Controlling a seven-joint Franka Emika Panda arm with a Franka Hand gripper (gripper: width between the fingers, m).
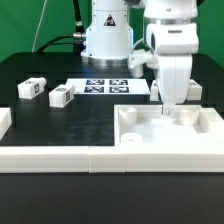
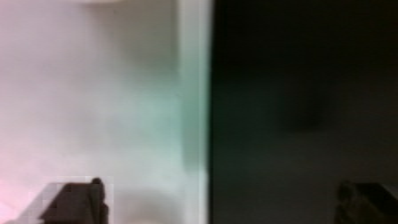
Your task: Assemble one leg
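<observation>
Exterior view: the gripper (image 1: 170, 102) hangs low over the far edge of the large white tray-like piece (image 1: 150, 135), on the exterior view's right. It holds nothing. One leg (image 1: 62, 95) lies on the black table (image 1: 60, 125) toward the exterior view's left, just left of the marker board (image 1: 113, 87). A second leg (image 1: 30, 88) lies farther left. Both are well apart from the gripper. A small white block (image 1: 196, 90) shows just right of the gripper, partly hidden behind it. A long white rail (image 1: 50, 158) runs along the near side.

The blurred wrist view shows the gripper (image 2: 222, 205) with its two dark fingertips (image 2: 75, 203) set wide apart and nothing between them. Beneath them a white surface meets the dark table along a straight edge.
</observation>
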